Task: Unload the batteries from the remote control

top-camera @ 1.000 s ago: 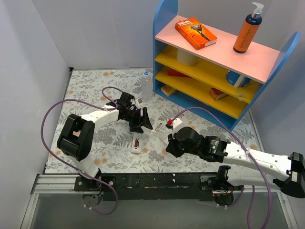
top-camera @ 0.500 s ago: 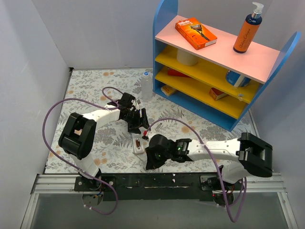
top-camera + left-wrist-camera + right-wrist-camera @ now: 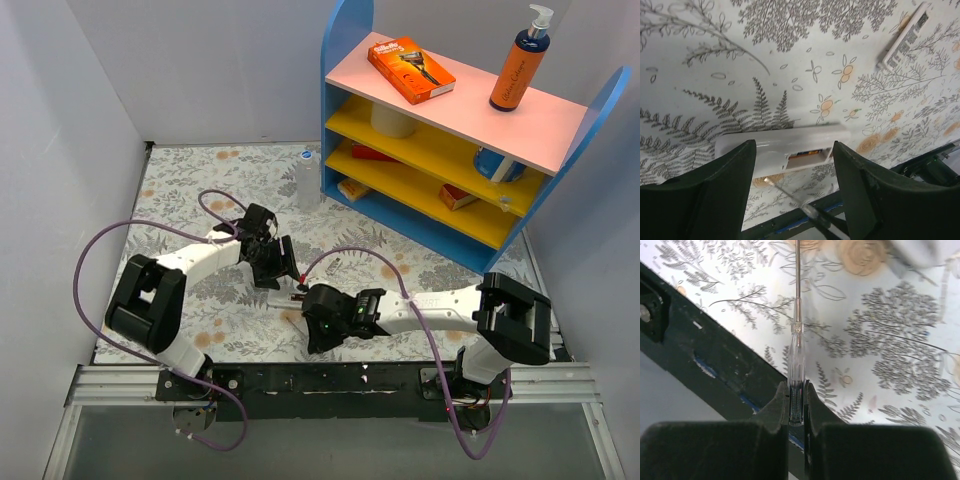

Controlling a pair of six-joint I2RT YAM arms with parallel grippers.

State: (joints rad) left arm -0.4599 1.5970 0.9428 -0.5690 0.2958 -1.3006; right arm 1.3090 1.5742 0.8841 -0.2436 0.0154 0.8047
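The white remote control (image 3: 775, 146) lies flat on the floral mat, its open recess (image 3: 807, 159) facing the near edge. A thin orange and dark strip shows inside; I cannot tell if it is a battery. My left gripper (image 3: 792, 150) is open, with its fingers (image 3: 730, 190) spread above the remote's two ends. My right gripper (image 3: 797, 390) is shut on a clear-handled screwdriver (image 3: 796, 355). Its metal tip (image 3: 771, 182) sits just in front of the recess. In the top view the two grippers meet over the remote (image 3: 296, 297), which is mostly hidden.
A flat white cover piece with printed text (image 3: 903, 34) lies on the mat apart from the remote. A clear blue-capped bottle (image 3: 307, 180) stands at the back. The blue shelf unit (image 3: 440, 215) fills the right. The black front rail (image 3: 330, 380) runs close in front of my right gripper.
My right arm moved a little left and down toward the remote, carrying the screwdriver. My left gripper moved forward and down over the remote.
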